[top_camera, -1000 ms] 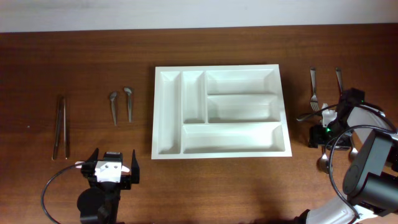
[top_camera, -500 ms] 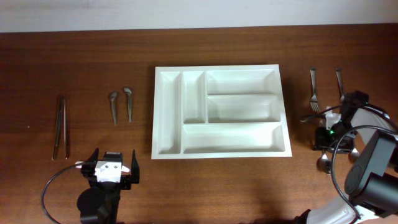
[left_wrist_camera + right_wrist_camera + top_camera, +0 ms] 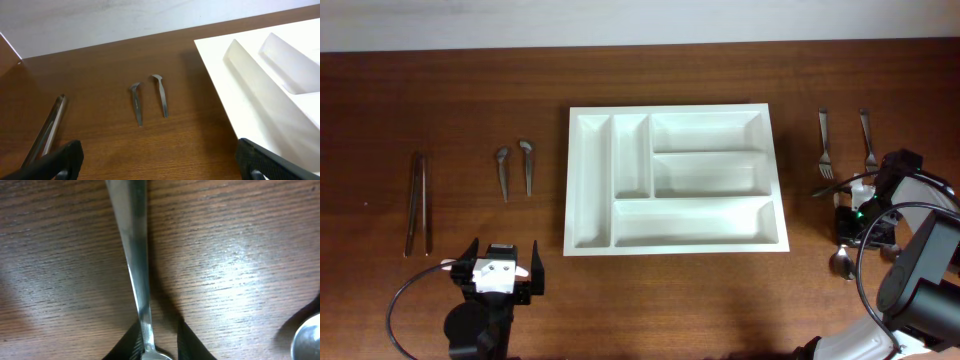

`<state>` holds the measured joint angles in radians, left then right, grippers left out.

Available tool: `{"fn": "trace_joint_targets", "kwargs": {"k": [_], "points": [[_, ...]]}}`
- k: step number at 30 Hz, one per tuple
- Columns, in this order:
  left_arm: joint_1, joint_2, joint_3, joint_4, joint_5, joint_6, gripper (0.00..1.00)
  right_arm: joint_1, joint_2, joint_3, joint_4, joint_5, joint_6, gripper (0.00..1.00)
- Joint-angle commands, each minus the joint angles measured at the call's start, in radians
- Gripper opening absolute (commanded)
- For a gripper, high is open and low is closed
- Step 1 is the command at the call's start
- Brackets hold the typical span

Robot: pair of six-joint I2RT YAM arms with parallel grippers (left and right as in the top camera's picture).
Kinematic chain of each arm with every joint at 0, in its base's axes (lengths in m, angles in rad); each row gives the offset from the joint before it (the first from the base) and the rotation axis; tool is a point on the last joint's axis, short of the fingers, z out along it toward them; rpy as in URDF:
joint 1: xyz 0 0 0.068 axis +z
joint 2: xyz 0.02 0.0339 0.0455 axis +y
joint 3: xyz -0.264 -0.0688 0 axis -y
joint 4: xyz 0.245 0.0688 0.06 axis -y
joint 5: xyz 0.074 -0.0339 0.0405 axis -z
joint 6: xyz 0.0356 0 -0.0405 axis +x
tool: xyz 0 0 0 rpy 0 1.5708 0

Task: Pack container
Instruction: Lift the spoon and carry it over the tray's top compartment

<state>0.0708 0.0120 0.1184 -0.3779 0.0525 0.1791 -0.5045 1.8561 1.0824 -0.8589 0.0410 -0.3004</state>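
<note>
The white five-compartment container point(image 3: 590, 180) lies in the middle of the table with nothing in it. Its left edge shows in the left wrist view point(image 3: 260, 100). My right gripper point(image 3: 853, 205) is right of the container, low over the table. Its fingers point(image 3: 159, 330) are closing around the handle of a slim metal spoon point(image 3: 135, 255), whose bowl sticks out toward the front. My left gripper point(image 3: 500, 268) is open and holds nothing near the front left edge; its fingertips point(image 3: 160, 160) frame bare wood.
Two small spoons point(image 3: 503, 170) point(image 3: 527, 165) lie left of the container, also in the left wrist view point(image 3: 137, 102) point(image 3: 161, 97). Two long knives point(image 3: 418, 200) lie further left. Two forks point(image 3: 824, 140) point(image 3: 867, 140) and a spoon point(image 3: 840, 262) lie at the right.
My right gripper has moved right and slightly toward the front, but the spoon between its fingers has not moved. The left arm has not moved.
</note>
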Motion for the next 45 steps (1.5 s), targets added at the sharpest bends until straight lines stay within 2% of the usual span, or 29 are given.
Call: {"fn": "trace_joint_targets", "kwargs": {"k": [1, 6, 13, 20, 28, 33, 38, 40, 45], "points": [[0.004, -0.006, -0.006, 0.003, 0.011, -0.009, 0.99, -0.013, 0.088, -0.063, 0.029, 0.101, 0.003, 0.20], [0.004, -0.006, -0.006, 0.003, 0.011, -0.009, 0.99, -0.013, 0.088, -0.063, 0.029, 0.100, 0.003, 0.11], [0.004, -0.006, -0.006, 0.003, 0.011, -0.009, 0.99, -0.013, 0.088, -0.063, 0.045, 0.071, 0.003, 0.04], [0.004, -0.006, -0.006, 0.003, 0.011, -0.009, 0.99, -0.013, 0.088, -0.042, 0.047, 0.071, 0.037, 0.04], [0.004, -0.006, -0.006, 0.003, 0.011, -0.009, 0.99, 0.029, 0.088, 0.201, -0.142, 0.040, 0.051, 0.04], [0.004, -0.006, -0.006, 0.003, 0.011, -0.009, 0.99, 0.118, 0.088, 0.410, -0.240, -0.084, 0.051, 0.04], [0.004, -0.006, -0.006, 0.003, 0.011, -0.009, 0.99, 0.241, 0.088, 0.558, -0.243, -0.117, 0.053, 0.04], [0.004, -0.006, -0.006, 0.003, 0.011, -0.009, 0.99, 0.293, 0.088, 0.597, -0.220, -0.128, 0.108, 0.04], [0.004, -0.006, -0.006, 0.003, 0.011, -0.009, 0.99, 0.414, 0.088, 0.621, -0.111, -0.183, 0.401, 0.04]]}}
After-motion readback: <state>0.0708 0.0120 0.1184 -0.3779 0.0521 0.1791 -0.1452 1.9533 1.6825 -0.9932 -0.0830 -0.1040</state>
